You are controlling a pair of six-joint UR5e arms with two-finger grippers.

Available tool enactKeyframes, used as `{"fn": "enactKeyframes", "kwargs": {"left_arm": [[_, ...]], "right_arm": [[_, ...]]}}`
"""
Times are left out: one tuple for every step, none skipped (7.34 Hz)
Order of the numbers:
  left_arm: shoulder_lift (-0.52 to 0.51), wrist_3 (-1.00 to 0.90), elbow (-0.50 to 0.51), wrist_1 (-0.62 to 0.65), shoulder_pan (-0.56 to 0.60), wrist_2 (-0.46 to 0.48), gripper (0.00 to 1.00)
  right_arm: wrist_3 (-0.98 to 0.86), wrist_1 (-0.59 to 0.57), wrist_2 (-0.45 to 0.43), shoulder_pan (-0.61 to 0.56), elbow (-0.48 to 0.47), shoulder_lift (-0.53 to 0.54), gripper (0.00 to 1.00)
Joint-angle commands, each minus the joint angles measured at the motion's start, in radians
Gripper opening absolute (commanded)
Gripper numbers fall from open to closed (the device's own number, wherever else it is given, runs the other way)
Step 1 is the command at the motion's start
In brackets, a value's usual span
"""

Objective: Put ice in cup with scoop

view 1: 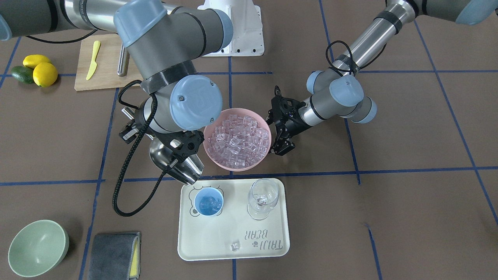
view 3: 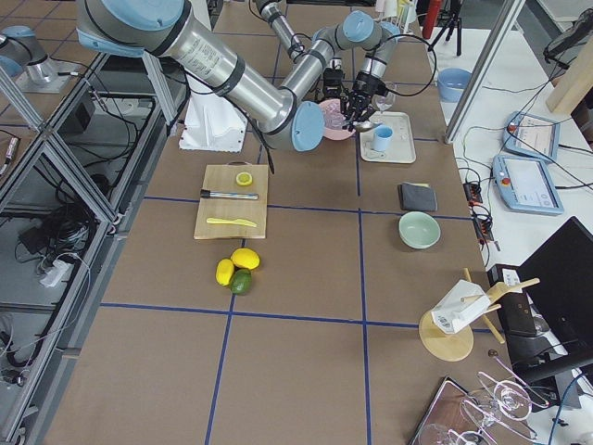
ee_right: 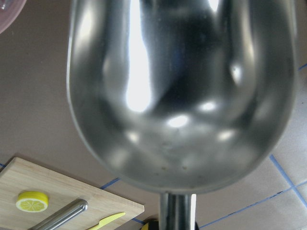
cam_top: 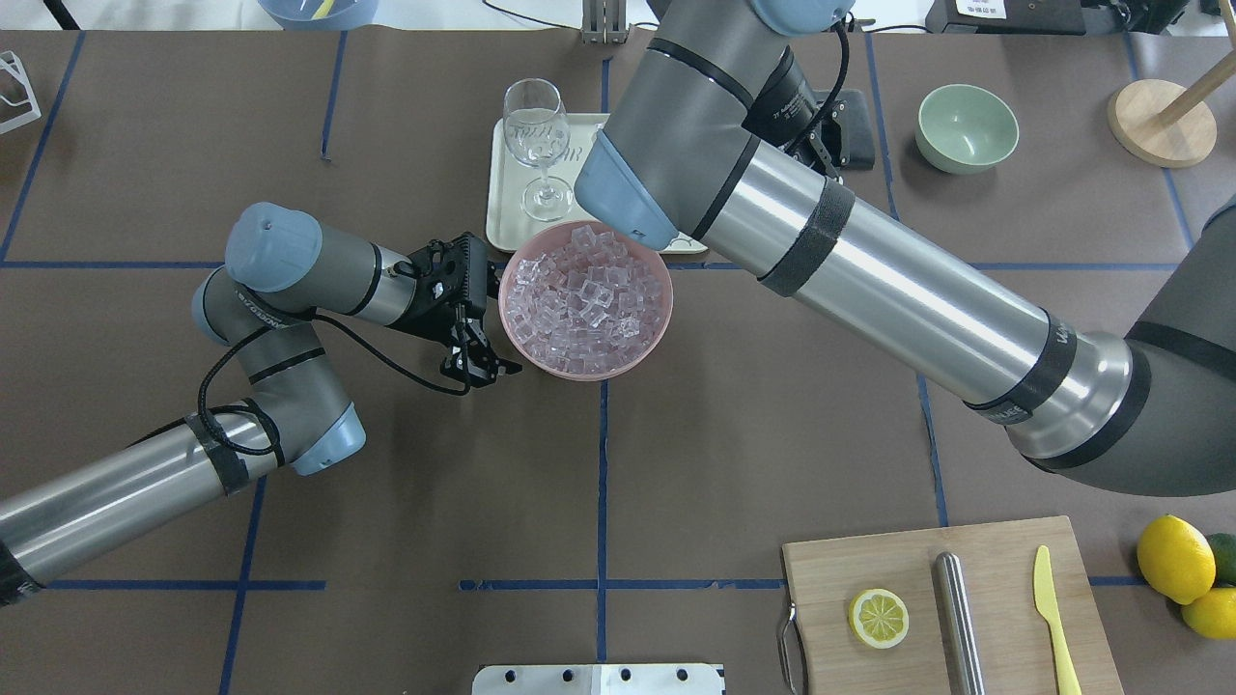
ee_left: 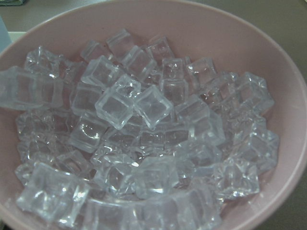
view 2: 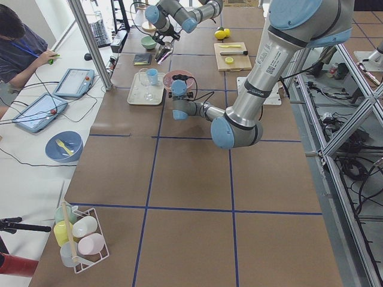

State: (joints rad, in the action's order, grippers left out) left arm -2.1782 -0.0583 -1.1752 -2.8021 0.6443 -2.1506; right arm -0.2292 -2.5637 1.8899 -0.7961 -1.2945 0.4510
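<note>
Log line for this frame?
right gripper: shut on scoop | scoop: empty, by cup | cup: ice inside, on tray | left gripper: beside bowl, state unclear | bowl: full of ice

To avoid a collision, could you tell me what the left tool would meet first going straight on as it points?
Probably the round pink bowl of clear ice cubes, likely its rim; the left tool sits beside it, depth unclear.

Wine glass [view 1: 263, 198]: upright on cream tray [view 1: 210, 241].
Green bowl [view 1: 37, 249]: beside grey cloth [view 1: 113, 254].
Cutting board [view 1: 105, 77]: carries yellow knife [view 1: 93, 59].
Lemons [view 1: 44, 74]: near board, on counter [view 1: 408, 155].
</note>
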Motion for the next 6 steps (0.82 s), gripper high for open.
{"fn": "enactKeyframes", "kwargs": {"left_arm": [[0.0, 0.0, -0.001, 0.0, 0.0, 0.0, 0.99], [0.0, 0.0, 0.0, 0.001, 0.0, 0.0, 0.99], [0.001, 0.0, -0.001, 0.0, 0.0, 0.0, 0.99], [0.002, 0.0, -0.001, 0.0, 0.0, 0.0, 0.99], [0.002, 0.0, -0.001, 0.0, 0.0, 0.0, 0.99], [0.002, 0.0, -0.001, 0.0, 0.002, 0.0, 0.99]], "right_arm": [[-0.001, 0.0, 0.0, 0.0, 0.0, -0.002, 0.0], [-0.001, -0.001, 0.001, 0.0, 0.0, -0.002, 0.0], [-0.001, 0.0, 0.001, 0.0, -0.002, -0.002, 0.0], [-0.001, 0.002, 0.012, -0.006, -0.008, -0.002, 0.0], [0.002, 0.002, 0.038, -0.017, -0.019, -0.002, 0.0], [0.016, 0.002, 0.093, -0.05, -0.028, 0.001, 0.0]]}}
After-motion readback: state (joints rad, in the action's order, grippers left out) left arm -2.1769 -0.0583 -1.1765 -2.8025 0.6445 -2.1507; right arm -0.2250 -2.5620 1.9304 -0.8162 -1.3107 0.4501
